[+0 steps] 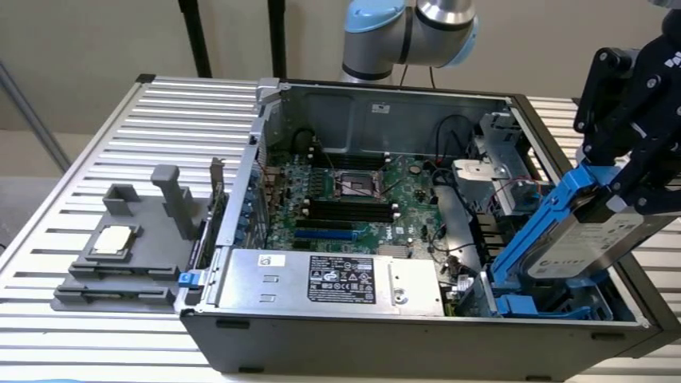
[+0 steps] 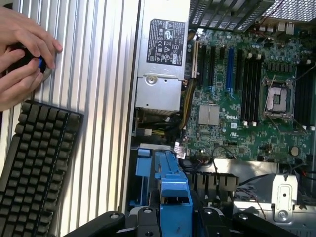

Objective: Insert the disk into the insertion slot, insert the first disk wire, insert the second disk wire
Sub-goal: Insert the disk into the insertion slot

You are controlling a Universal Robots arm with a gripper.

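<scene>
**Robotics laboratory bench.** The setting is indicated by a ribbed aluminium worktop (image 1: 181, 120), on which an opened desktop computer case (image 1: 426, 339) is laid with its motherboard (image 1: 362, 191) exposed. An industrial robot arm (image 1: 410, 32) is seen beyond the case, and a disk (image 1: 596, 235) is held in its jaws. A grey moulded fixture (image 1: 127, 275), a keyboard (image 2: 34, 168) and a person's hand (image 2: 22, 54) are seen alongside.

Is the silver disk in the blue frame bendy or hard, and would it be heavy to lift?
Probably hard: the disk shows a flat, straight shape though the gripper holds it tilted by one end. Likely heavy for its size, since its body looks like metal. Its blue carrier looks like plastic, so perhaps a bit springier.
</scene>
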